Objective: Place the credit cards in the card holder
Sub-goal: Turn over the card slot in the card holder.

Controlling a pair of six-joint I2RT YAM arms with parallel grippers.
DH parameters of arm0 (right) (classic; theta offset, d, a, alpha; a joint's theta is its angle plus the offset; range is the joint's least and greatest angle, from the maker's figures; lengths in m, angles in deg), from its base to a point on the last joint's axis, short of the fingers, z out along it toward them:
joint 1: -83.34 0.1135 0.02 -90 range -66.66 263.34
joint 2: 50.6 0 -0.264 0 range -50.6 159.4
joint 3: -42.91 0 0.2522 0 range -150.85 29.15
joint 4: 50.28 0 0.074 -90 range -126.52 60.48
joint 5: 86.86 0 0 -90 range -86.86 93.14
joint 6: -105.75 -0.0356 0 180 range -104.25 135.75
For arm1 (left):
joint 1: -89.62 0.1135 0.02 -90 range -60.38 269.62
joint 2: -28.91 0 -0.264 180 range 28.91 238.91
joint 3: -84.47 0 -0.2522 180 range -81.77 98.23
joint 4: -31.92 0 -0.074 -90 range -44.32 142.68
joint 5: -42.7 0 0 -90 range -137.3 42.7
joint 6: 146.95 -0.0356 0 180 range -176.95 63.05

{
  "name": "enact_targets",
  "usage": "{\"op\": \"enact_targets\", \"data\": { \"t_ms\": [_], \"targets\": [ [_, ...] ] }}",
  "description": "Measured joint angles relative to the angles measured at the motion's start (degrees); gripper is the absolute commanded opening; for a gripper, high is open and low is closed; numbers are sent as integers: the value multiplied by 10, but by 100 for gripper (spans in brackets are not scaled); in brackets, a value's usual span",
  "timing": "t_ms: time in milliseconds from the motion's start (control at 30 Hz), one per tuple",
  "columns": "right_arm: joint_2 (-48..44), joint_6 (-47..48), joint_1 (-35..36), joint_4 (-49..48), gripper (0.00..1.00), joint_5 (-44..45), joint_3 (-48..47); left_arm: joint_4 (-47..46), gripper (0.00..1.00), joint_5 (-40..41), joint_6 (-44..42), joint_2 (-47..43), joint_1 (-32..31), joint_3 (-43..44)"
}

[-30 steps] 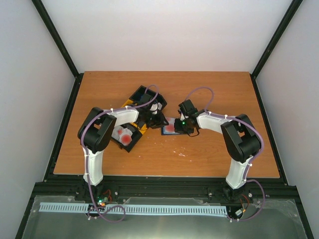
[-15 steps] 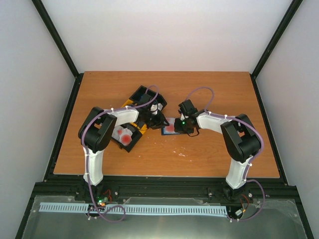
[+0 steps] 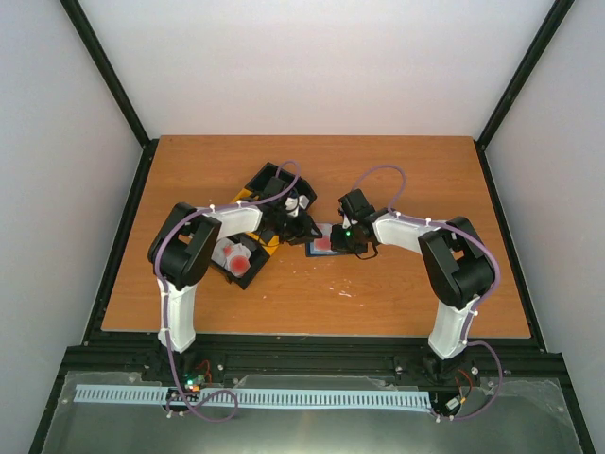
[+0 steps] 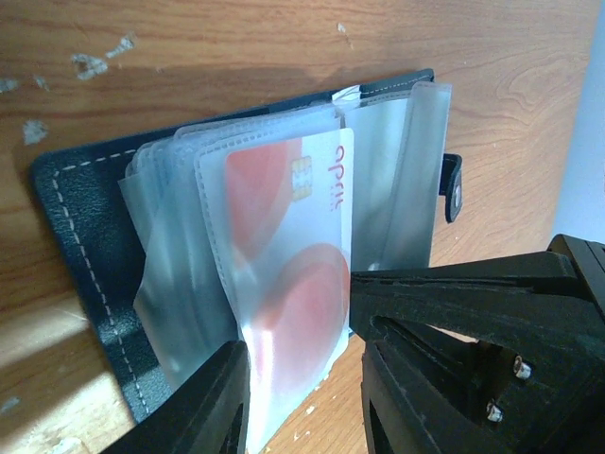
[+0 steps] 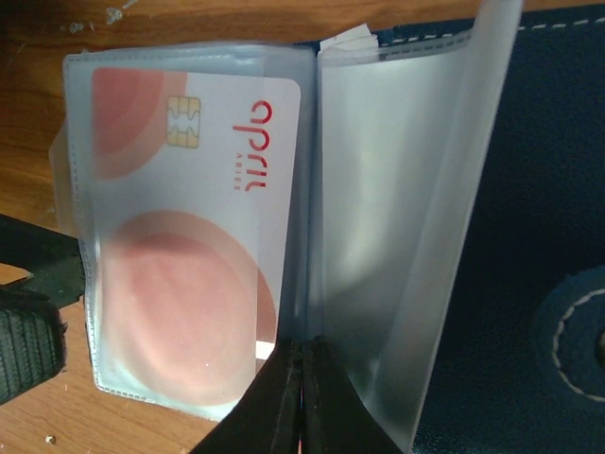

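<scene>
Navy holder (image 3: 315,251) lies open and flat on the scuffed wood table (image 4: 236,47), about mid-table, just right of the black-and-yellow tray (image 3: 269,178) and between both grippers. Pale stitching runs along its edge, and there is a snap tab (image 4: 452,189) on one flap. Inside is a stack of frosted clear plastic pockets. Top pocket (image 5: 77,142) holds a glossy white card (image 5: 203,180) with rounded corners, gold chip, two red blotches and red lettering; in the right wrist view it sits fully inside. Right gripper (image 5: 301,383): fingers (image 5: 274,411) pressed together, pinching the end of a clear leaf (image 5: 406,236) close to the spine; the leaf stands up, curved, off the flap with the snap. Left gripper (image 4: 301,364): fingers spread, flanking one short end of the card; its ribbed pad (image 5: 26,350) sits clear of the pocket, wood showing between. Other cards (image 3: 233,257), white with red, lie in the tray's near compartment.
</scene>
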Motion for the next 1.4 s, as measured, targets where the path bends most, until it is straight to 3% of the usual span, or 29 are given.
{"op": "enact_targets", "data": {
  "t_ms": [467,600,1400],
  "targets": [
    [1,0,0,-2,3,-1,0,22,36,47,6,9,-2,11],
    [2,0,0,-4,3,-2,0,24,31,50,5,9,-2,12],
    [2,-4,0,-15,4,-14,3,-28,32,-106,40,19,5,3]
  ]
}}
